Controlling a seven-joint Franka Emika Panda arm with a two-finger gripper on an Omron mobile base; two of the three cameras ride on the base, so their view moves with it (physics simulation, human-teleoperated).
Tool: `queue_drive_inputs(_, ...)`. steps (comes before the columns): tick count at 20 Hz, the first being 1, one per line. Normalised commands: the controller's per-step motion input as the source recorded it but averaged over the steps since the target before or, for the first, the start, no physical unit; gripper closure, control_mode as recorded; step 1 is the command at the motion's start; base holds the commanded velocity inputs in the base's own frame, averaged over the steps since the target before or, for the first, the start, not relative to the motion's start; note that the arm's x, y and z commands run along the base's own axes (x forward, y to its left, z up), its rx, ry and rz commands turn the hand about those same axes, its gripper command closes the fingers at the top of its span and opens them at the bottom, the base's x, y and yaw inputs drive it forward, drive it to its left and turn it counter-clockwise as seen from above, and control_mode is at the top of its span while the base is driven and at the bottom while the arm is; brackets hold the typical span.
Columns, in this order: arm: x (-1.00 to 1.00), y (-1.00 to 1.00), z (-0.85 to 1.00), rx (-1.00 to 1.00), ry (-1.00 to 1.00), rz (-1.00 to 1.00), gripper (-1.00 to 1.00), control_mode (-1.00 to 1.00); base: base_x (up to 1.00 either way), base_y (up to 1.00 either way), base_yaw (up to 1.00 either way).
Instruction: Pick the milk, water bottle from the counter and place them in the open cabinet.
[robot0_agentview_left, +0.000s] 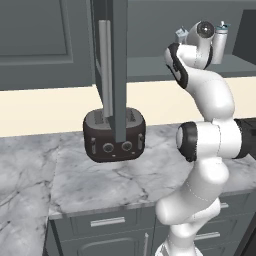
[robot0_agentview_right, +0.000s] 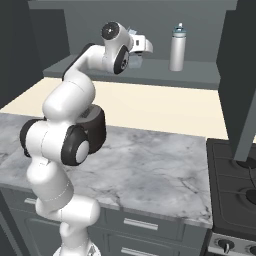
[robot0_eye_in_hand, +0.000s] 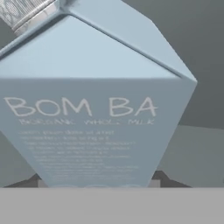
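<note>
1. Pincer (robot0_eye_in_hand: 96, 183): closed on the milk (robot0_eye_in_hand: 94, 113). In the hand view the dark finger tips show at either lower corner of the carton, one on each side face.
2. Milk: pale blue carton, right up against the hand camera, with its printed face turned to the lens. The gabled top points to the upper left of that view, so the carton stands tilted relative to the hand.
3. From the left base view only a corner of the milk (robot0_agentview_left: 181, 34) shows past the wrist; from the right base view a small part of the milk (robot0_agentview_right: 134, 34) shows just beyond the hand. It is up at cabinet level. Whether it rests on the shelf or hangs just over it cannot be told.
4. Bottle (robot0_agentview_right: 177, 48): grey with a teal cap, upright on the shelf (robot0_agentview_right: 200, 77) of the cabinet, to the right of the hand and apart from it.
5. Arm: raised high from the base and reaching forward into the cabinet.
6. Cabinet door (robot0_agentview_left: 112, 65): stands open, edge-on, with a long silver handle.
7. Counter (robot0_agentview_right: 150, 170): marble, below the cabinet. A dark toaster (robot0_agentview_left: 114, 135) sits on it, behind the door's lower end. A stove (robot0_agentview_right: 235, 200) adjoins the counter at the right.
</note>
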Motion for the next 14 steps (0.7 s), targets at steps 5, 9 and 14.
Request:
queue_drive_inputs(5,0.20,-0.03,-0.23,0.02,0.02,0.00,1.00,-1.00,0.00,0.00,0.00)
queue_drive_inputs(9,0.18,-0.01,-0.32,0.01,0.02,0.00,1.00,-1.00,0.00,0.00,0.00)
queue_drive_inputs(14,0.05,0.00,-0.30,0.03,0.00,0.00,1.00,-1.00,0.00,0.00,0.00)
